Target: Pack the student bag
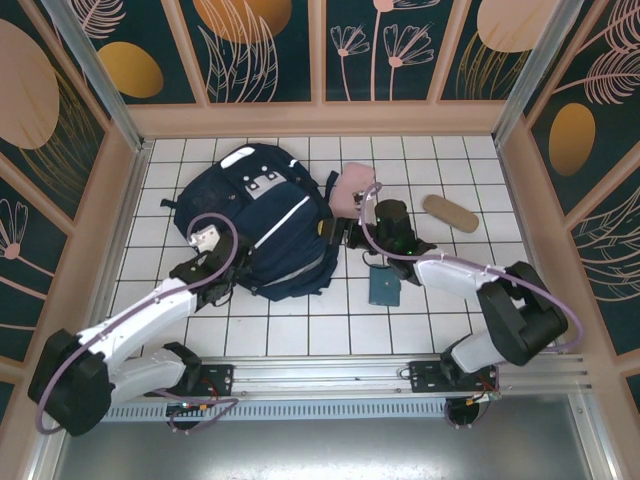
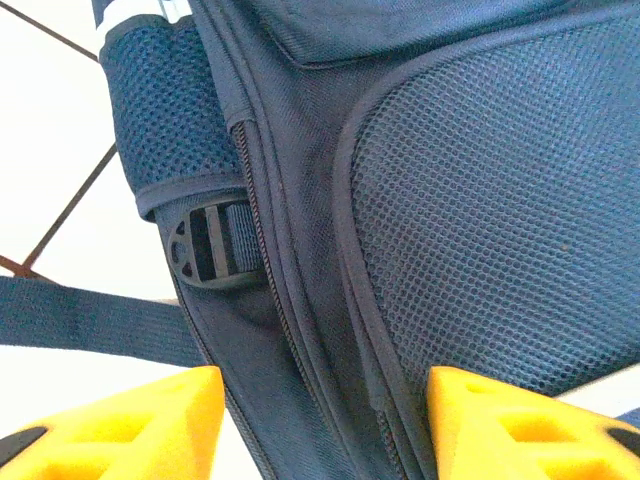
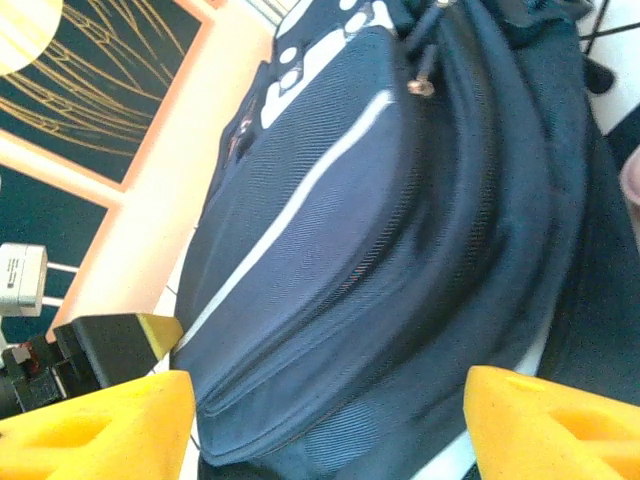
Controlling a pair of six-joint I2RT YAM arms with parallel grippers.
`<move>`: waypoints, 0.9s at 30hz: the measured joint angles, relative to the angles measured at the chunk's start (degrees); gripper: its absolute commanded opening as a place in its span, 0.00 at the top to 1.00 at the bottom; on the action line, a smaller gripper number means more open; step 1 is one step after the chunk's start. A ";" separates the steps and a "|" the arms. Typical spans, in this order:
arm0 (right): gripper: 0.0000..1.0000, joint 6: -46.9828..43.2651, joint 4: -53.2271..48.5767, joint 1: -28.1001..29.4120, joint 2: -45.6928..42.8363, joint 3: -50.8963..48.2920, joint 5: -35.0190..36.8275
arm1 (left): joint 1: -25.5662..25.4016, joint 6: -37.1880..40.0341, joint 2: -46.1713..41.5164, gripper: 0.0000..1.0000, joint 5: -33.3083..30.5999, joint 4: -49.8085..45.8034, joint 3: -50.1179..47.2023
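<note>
two pincers flank the student bag [image 1: 270, 225], which lies on the tabletop [image 1: 300, 330] between them. the left pincer [image 2: 320, 388] is released, its yellow fingers apart. just ahead of it are the bag's side, a closed zipper [image 2: 262, 230] and a dark buckle [image 2: 205, 250]. the right pincer [image 3: 328, 380] is also released and empty. the bag's white-striped front is just ahead of it and a zip pull [image 3: 425, 85] lies further beyond. beside and behind that pincer, away from the bag, lie a teal notebook [image 1: 382, 287], a pink pouch [image 1: 355, 185] and a tan case [image 1: 450, 213], all unpacked. the step in hand looks like getting the bag open. the next move probably calls for one pincer to pin the fabric while the other catches a pull and draws it along the zipper.
</note>
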 measured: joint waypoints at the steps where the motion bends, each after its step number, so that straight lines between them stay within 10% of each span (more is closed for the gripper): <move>1: 0.31 -0.98 -1.07 1.20 -1.33 -0.11 1.03 | 0.00 -1.14 -1.64 0.45 0.37 0.37 -0.90; 12: 0.32 -5.75 -8.96 11.82 -6.82 -1.46 12.33 | 0.00 -12.41 -11.78 0.68 5.79 -2.23 -10.08; 20: 0.35 -6.95 -9.79 16.94 -1.25 -0.13 13.35 | 0.02 -16.28 -19.34 0.47 10.51 1.25 -17.03; 27: 0.35 -7.37 -10.82 19.56 3.56 2.82 13.33 | 0.02 -14.95 -16.68 0.48 13.73 13.27 -19.12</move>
